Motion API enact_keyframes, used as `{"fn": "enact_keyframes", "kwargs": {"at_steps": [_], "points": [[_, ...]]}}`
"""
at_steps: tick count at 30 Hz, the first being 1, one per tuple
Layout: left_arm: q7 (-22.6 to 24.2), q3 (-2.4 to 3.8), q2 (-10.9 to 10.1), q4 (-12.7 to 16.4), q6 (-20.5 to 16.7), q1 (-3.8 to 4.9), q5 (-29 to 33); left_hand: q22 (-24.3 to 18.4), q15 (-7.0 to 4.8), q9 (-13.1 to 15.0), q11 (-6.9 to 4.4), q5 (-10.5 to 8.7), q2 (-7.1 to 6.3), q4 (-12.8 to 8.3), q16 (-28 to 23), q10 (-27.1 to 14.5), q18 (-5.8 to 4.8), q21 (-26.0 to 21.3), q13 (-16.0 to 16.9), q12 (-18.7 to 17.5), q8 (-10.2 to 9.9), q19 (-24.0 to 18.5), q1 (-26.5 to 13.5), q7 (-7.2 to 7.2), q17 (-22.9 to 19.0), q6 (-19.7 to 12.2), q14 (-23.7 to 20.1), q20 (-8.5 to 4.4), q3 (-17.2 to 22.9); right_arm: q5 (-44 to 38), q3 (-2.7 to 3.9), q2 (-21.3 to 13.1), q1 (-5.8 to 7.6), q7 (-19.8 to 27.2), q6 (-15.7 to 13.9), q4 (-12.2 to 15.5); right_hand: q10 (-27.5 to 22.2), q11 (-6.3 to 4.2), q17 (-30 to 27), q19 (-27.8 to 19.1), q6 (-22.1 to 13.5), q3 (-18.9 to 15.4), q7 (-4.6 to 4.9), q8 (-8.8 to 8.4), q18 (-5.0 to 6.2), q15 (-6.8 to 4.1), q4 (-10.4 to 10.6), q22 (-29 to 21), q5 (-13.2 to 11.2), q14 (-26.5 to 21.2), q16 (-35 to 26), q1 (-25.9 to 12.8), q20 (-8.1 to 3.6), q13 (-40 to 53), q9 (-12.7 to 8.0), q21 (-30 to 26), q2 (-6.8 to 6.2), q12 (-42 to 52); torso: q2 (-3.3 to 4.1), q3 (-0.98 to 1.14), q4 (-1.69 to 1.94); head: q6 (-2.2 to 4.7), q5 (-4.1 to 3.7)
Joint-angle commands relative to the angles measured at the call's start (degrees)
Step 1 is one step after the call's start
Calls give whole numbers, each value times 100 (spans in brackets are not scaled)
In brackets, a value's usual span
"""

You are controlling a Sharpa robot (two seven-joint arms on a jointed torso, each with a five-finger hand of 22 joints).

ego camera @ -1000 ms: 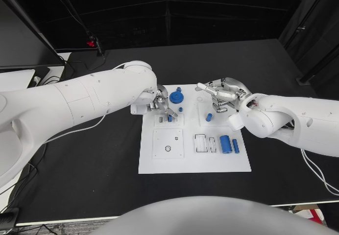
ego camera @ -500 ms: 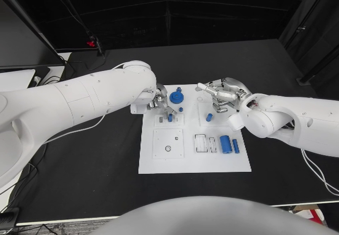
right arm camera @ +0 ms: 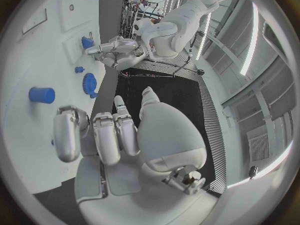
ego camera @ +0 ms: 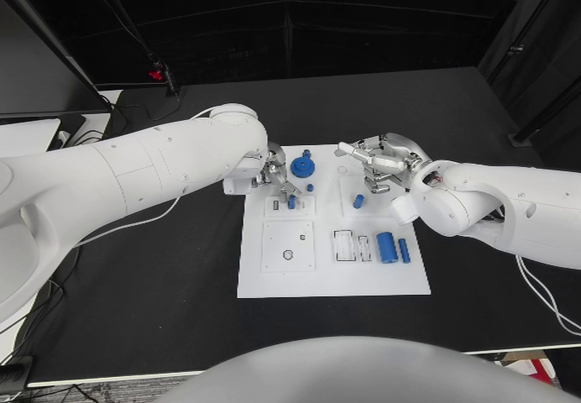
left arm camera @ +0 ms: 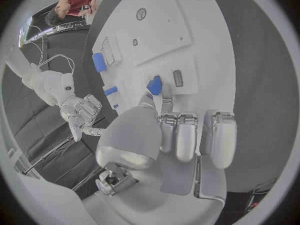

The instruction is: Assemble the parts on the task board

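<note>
Pinching small blue part [left arm camera: 154, 85] w/ left robot hand [ego camera: 276, 175]; right robot hand [ego camera: 381, 162] spread, empty, above task board [ego camera: 333, 277].

My head camera looks steeply down on the board [ego camera: 333, 252] from above. Both wrist cameras sit close behind their hands, sharing that board [left arm camera: 187, 30].

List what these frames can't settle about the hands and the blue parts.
- Head view: left hand has the small blue part at its fingertips; grip unclear.
- Left wrist view: thumb hides the contact.
- Right hand: its fingers hide anything beneath.
- Task board: slot outlines too small to read.
</note>
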Motion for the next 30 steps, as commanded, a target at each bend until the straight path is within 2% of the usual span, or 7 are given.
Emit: {"fn": "enact_keyframes", "kwargs": {"at_steps": [1, 18, 21, 24, 27, 30], "points": [[43, 4, 11, 11, 30, 4, -36, 1500, -30, 8, -107, 39, 223, -3, 5, 670, -30, -1, 333, 13, -33, 576, 303, -36, 1509, 1, 602, -12, 30, 12, 2, 5, 6, 23, 34, 7, 597, 43, 1509, -17, -37, -39, 91, 31, 50, 33, -4, 1114, -18, 595, 14, 13, 8, 1508, 7, -19, 52, 14, 0, 1, -2, 0, -1], [73, 4, 22, 31, 95, -3, -36, 1502, -35, 39, -114, 86, 95, -22, 5, 670, -32, 3, 333, 13, -33, 581, 436, -46, 1509, 23, 602, -16, 56, 12, 2, 11, 6, 28, 28, 0, 597, 43, 1509, -16, -40, -43, 91, 35, 50, 33, -5, 1115, -17, 595, 14, 16, 8, 1508, 7, -18, 54, 14, 1, 2, 1, 0, -18], [71, 4, 24, 25, 80, -4, -36, 1502, -40, 53, -122, 130, 67, -49, 5, 670, -32, 3, 333, 13, -42, 581, 536, -54, 1509, 17, 602, -20, 106, 12, 2, 13, 6, 29, 28, -1, 597, 43, 1509, -16, -40, -44, 91, 36, 50, 33, -5, 1115, -16, 595, 14, 17, 8, 1508, 7, -18, 54, 14, -2, 3, -2, 0, -19], [72, 4, 23, 22, 72, -4, -36, 1502, -53, 69, -138, 186, 57, -175, 5, 670, -32, 2, 333, 13, -61, 580, 802, -69, 1509, -3, 602, -28, 259, 12, 2, 13, 6, 30, 28, -2, 597, 43, 1509, -16, -40, -44, 91, 36, 50, 33, -5, 1115, -16, 595, 14, 17, 8, 1508, 7, -18, 54, 14, 0, 0, -1, 0, -24], [84, 4, 20, 19, 68, -5, -36, 1503, -63, 82, -141, 398, 16, -336, 5, 670, -33, 5, 333, 13, -86, 583, 1095, -66, 1509, -35, 602, -37, 437, 12, 2, 14, 6, 30, 29, -4, 597, 43, 1509, -16, -40, -44, 91, 36, 50, 33, -5, 1115, -16, 595, 14, 17, 8, 1508, 7, -18, 54, 14, -1, 0, -3, 0, -29], [132, 4, 15, 17, 48, -5, -36, 1502, -54, 93, -112, 639, -81, -427, 5, 670, -32, 2, 333, 13, -116, 580, 1290, -34, 1509, -57, 602, -40, 605, 12, 2, 13, 6, 30, 28, -6, 597, 43, 1509, -16, -40, -44, 91, 36, 50, 33, -5, 1115, -16, 595, 14, 17, 8, 1508, 7, -18, 54, 14, 2, 0, -1, 0, -35]]}}
